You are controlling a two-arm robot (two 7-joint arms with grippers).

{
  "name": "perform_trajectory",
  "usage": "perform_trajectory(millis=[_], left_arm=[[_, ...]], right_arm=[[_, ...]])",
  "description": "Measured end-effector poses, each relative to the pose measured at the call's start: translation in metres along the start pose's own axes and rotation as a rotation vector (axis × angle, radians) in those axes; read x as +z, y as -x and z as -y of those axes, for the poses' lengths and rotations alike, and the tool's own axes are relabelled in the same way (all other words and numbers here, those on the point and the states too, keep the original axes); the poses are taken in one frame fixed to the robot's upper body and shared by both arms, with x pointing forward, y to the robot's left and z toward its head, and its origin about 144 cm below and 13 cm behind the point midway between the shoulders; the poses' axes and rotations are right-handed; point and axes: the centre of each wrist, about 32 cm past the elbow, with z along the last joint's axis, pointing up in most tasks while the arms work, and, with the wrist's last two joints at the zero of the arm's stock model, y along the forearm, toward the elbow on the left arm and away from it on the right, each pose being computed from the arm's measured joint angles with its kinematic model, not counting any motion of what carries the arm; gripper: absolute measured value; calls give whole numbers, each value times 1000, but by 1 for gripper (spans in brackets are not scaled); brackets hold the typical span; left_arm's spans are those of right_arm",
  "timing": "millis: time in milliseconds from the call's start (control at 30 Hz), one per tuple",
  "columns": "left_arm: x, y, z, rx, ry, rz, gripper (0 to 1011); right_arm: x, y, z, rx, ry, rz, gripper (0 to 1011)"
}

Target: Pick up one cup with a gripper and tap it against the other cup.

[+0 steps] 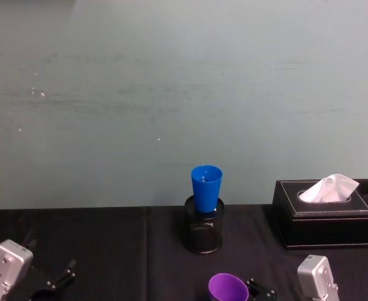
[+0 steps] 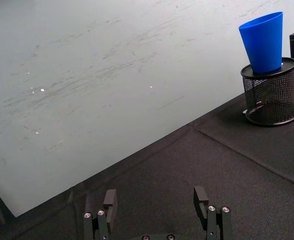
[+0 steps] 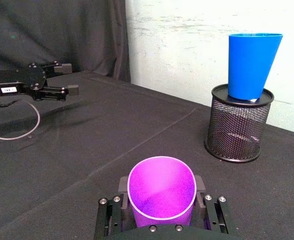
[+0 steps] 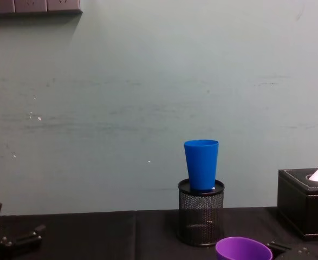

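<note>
Purple cup pinched by R gripper; L gripper spread; blue cup atop holder.

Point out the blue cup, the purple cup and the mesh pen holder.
blue cup (image 3: 251, 65), right wrist view, middle of its side wall.
purple cup (image 3: 162, 192), right wrist view, inside its open mouth.
mesh pen holder (image 3: 235, 132), right wrist view, front mesh wall.

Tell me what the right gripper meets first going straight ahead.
Likely the pale wall: the right gripper, holding the purple cup, aims across bare black cloth toward it. The mesh holder with the blue cup sits off that line, though clearance is hard to judge.
</note>
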Motion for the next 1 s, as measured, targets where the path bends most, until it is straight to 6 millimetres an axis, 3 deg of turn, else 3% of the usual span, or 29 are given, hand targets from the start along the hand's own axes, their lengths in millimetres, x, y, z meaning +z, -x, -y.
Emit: perform_trajectory(millis=[367, 1000], left_arm=[[0, 0, 0, 0, 0, 0, 1000], [0, 0, 0, 0, 0, 0, 1000]], right_arm=[[4, 0, 2, -4, -9, 5, 735], [44, 3, 10, 5, -28, 9, 735]])
